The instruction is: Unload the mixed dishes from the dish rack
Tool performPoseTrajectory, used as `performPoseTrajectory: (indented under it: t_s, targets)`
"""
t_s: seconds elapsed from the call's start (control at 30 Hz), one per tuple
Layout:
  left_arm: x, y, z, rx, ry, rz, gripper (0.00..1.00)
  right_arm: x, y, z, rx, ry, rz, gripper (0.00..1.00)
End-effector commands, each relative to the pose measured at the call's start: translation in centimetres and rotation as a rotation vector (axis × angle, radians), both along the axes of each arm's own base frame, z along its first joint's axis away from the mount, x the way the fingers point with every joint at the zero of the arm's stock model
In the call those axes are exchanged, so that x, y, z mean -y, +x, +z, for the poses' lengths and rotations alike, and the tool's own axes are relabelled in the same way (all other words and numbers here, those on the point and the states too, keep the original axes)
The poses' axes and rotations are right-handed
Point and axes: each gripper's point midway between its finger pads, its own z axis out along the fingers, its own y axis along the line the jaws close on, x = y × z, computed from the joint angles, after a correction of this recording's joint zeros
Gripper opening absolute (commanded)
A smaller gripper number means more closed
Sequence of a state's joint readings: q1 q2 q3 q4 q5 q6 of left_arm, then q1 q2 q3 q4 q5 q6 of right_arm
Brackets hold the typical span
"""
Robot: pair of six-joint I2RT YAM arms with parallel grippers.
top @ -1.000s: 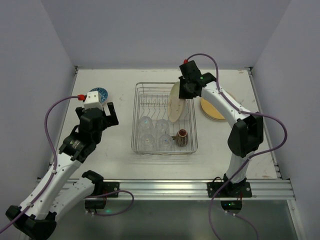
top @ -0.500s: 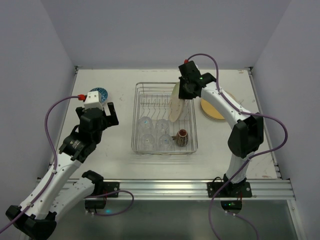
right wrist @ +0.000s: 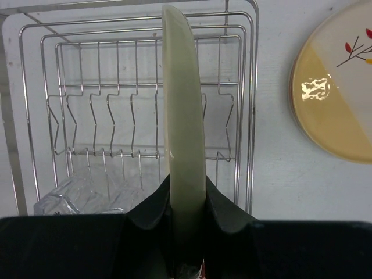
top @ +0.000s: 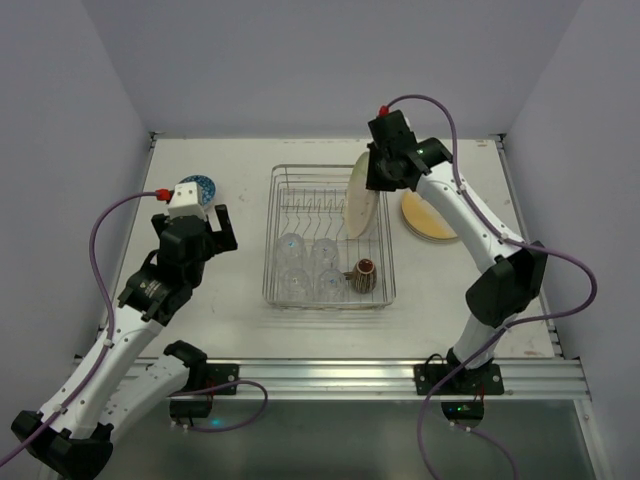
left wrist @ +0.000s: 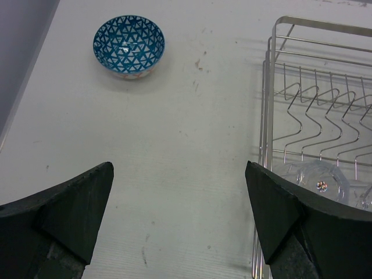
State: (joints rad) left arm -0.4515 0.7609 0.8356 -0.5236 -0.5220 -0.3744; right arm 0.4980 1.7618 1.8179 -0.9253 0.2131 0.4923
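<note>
The silver wire dish rack (top: 272, 240) stands mid-table. My right gripper (top: 385, 178) is shut on the top edge of a pale-green plate (top: 360, 197), which hangs on edge over the rack's right side. The right wrist view shows that plate (right wrist: 183, 104) edge-on, pinched between the fingers of my right gripper (right wrist: 187, 197). Several clear glasses (top: 307, 265) and a dark brown mug (top: 363, 276) sit in the rack's near half. My left gripper (top: 215, 228) stands open left of the rack, nothing between its fingers (left wrist: 75, 203). The blue-patterned bowl (left wrist: 128, 46) rests on the table beyond it.
A cream and yellow plate (top: 425, 218) with a leaf pattern lies flat on the table right of the rack, also in the right wrist view (right wrist: 334, 87). The rack's left wall (left wrist: 267, 104) and a glass (left wrist: 317, 180) lie just right of my left gripper. Walls close in on three sides.
My right gripper has risen and shifted to the right and back with the pale-green plate, lifting it higher over the rack. The left arm has not moved.
</note>
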Motion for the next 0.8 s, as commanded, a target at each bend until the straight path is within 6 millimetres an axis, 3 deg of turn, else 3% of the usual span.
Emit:
performPoseTrajectory:
  t_s: [0.0,0.17,0.2,0.23,0.27,0.3,0.33,0.37,0.4,0.43,0.47,0.5,0.53,0.57,0.6,0.63,0.67,0.73,0.77]
  targets:
    - [-0.1,0.3,0.8,0.035,-0.006,0.000,1.00,1.8,0.3,9.4,0.248,0.069,-0.040,0.00]
    - [-0.1,0.3,0.9,0.037,-0.007,0.000,1.00,4.8,-0.5,12.6,0.330,0.100,-0.099,0.00]
    - [-0.1,0.3,0.9,0.038,-0.007,0.001,1.00,6.0,-0.6,12.1,0.330,0.098,-0.127,0.00]
    - [-0.1,0.3,0.9,0.038,-0.007,0.001,1.00,6.9,-1.0,14.2,0.401,0.138,-0.150,0.00]
    - [-0.1,0.3,0.9,0.039,-0.007,0.001,1.00,7.5,-1.3,14.6,0.424,0.158,-0.164,0.00]
    - [-0.1,0.3,0.9,0.038,-0.007,0.001,1.00,8.4,-1.5,13.4,0.414,0.160,-0.187,0.00]
    - [-0.1,0.3,0.9,0.037,-0.007,0.000,1.00,10.4,-1.9,15.3,0.489,0.203,-0.244,0.00]
    - [-0.1,0.3,0.9,0.039,-0.008,0.000,1.00,11.3,-2.1,15.4,0.506,0.223,-0.267,0.00]
    - [-0.1,0.3,0.9,0.039,-0.008,0.000,1.00,13.6,-2.1,13.5,0.488,0.218,-0.326,0.00]
    - [-0.1,0.3,0.8,0.036,-0.006,0.001,1.00,14.8,-2.7,15.1,0.555,0.274,-0.359,0.00]
    - [-0.1,0.3,0.9,0.038,-0.007,0.001,1.00,15.8,-2.8,14.9,0.568,0.299,-0.381,0.00]
    - [-0.1,0.3,0.8,0.036,-0.006,0.001,1.00,17.8,-2.9,12.7,0.539,0.326,-0.434,0.00]
    - [-0.1,0.3,0.8,0.037,-0.007,0.000,1.00,19.9,-3.2,12.1,0.556,0.361,-0.465,0.00]
    - [-0.1,0.3,0.9,0.037,-0.007,0.000,1.00,19.2,-3.3,11.7,0.555,0.393,-0.444,0.00]
    - [0.0,0.4,0.8,0.036,-0.008,-0.003,1.00,21.0,-3.0,12.2,0.605,0.432,-0.474,0.00]
    - [0.0,0.4,0.8,0.037,-0.009,-0.003,1.00,21.4,-3.0,11.8,0.609,0.465,-0.477,0.00]
    - [0.0,0.4,0.7,0.034,-0.006,-0.005,1.00,21.9,-3.0,9.8,0.580,0.499,-0.495,0.00]
    - [0.1,0.4,0.7,0.032,-0.006,-0.006,1.00,22.9,-2.6,9.9,0.625,0.593,-0.478,0.00]
    - [0.0,0.4,0.7,0.034,-0.006,-0.005,1.00,23.8,-2.6,7.9,0.604,0.618,-0.510,0.00]
